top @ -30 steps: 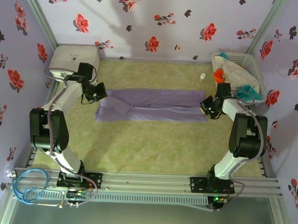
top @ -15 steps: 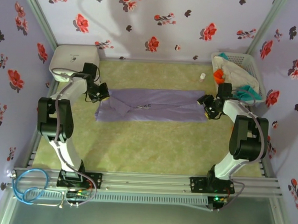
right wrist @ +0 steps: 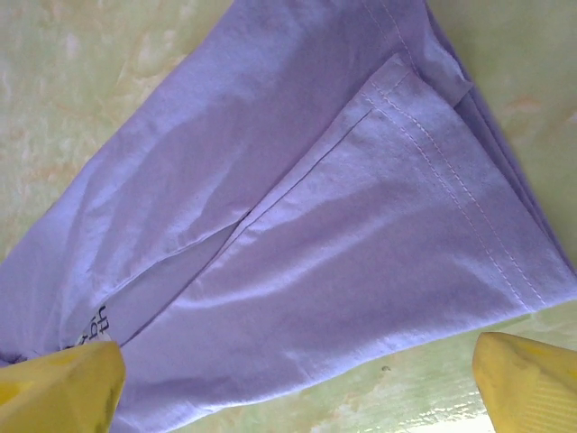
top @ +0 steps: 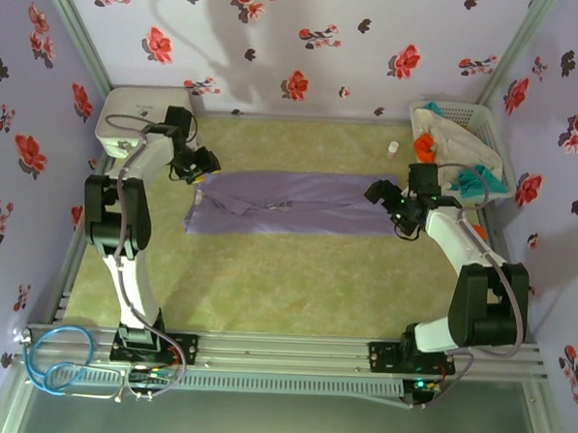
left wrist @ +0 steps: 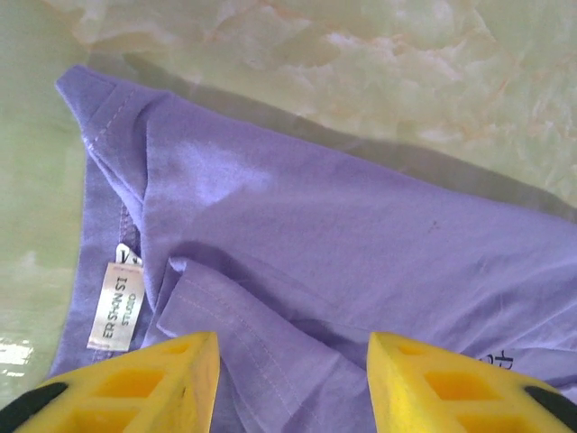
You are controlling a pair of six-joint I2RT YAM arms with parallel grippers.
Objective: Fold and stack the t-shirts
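I see the lavender t-shirt (top: 294, 205) flat mid-table, folded into a long strip running 9 to 3 o'clock. The left gripper (top: 203, 163) is at the strip's 10 o'clock corner. On the left wrist cam its yellow fingers (left wrist: 180, 379) are spread, with cloth below them and nothing pinched. A white neck label (left wrist: 115, 305) sits at 8 o'clock in that view. The right gripper (top: 382, 195) is over the 3 o'clock end. Its fingers (right wrist: 63, 388) are spread wide over a stitched hem and hold nothing. The white basket (top: 497, 140) is in the table's 2 o'clock corner and holds orange (top: 425, 144), teal (top: 480, 178) and off-white (top: 458, 138) shirts. A white box (top: 139, 116) is at 10 o'clock. A small white thing (top: 394, 148), maybe a bottle, is too small to tell.
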